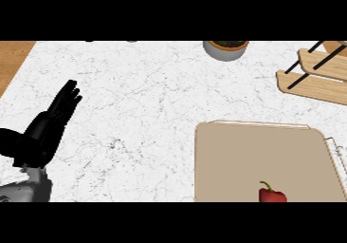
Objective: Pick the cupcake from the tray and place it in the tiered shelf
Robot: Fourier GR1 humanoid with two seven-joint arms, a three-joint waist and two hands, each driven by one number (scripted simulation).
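Resting at the left edge with straight fingers holding nothing, the left hand (pixel 45 128) idles far from the tray (pixel 264 156), where only a red pepper (pixel 271 193) shows, no cupcake, the shelf (pixel 323 71) waiting top right.

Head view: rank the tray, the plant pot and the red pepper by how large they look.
1. tray, by far the largest.
2. plant pot, partly cut off at the top.
3. red pepper, smallest, partly cut off at the bottom.

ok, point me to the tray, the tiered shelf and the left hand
tray (pixel 260 156), head view, bare middle of its floor
tiered shelf (pixel 329 66), head view, upper wooden tier
left hand (pixel 43 130), head view, back of the hand
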